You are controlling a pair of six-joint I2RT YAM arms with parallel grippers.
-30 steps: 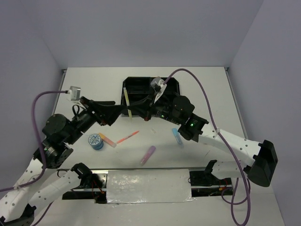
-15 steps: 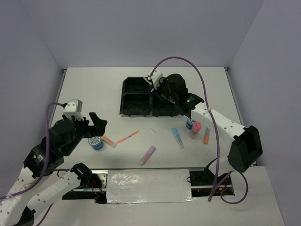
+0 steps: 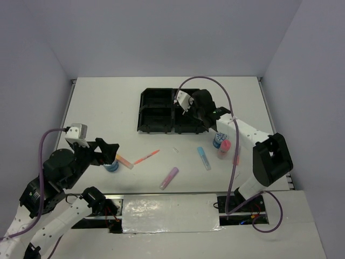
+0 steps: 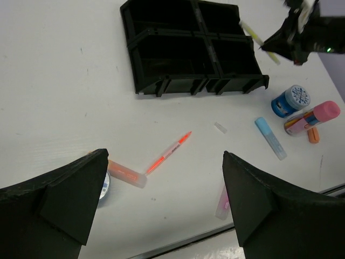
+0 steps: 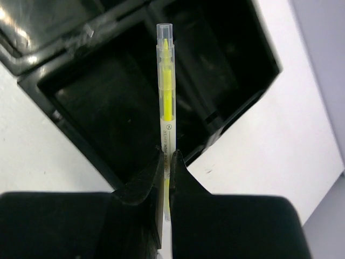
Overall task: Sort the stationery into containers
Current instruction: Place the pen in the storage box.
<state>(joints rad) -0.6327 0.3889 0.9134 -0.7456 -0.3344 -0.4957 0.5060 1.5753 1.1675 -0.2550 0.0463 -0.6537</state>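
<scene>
The black tray [image 3: 156, 110] with its 2x2 compartments stands at the middle back. My right gripper [image 3: 189, 108] is shut on a thin yellow pen [image 5: 165, 86] and holds it above the tray's right-hand compartments [image 5: 108, 102]. My left gripper [image 3: 110, 151] is open and empty, above the table just behind a blue-and-white tape roll [image 3: 111, 165]. Next to that roll lie an orange marker [image 3: 124, 161] and an orange pen [image 3: 146, 157]. A purple marker [image 3: 169, 177] and a light blue marker [image 3: 204, 158] lie nearer the front.
A second tape roll [image 3: 218, 141], a pink-capped bottle [image 3: 224, 148] and an orange marker [image 4: 312, 135] cluster at the tray's front right. A small white scrap [image 3: 176, 150] lies mid-table. The right arm's purple cable [image 3: 233, 162] hangs over that cluster.
My left arm has pulled back from the tray to the near left, open and empty. My right gripper has moved over to the tray's right side with the yellow pen, coming down lower.
</scene>
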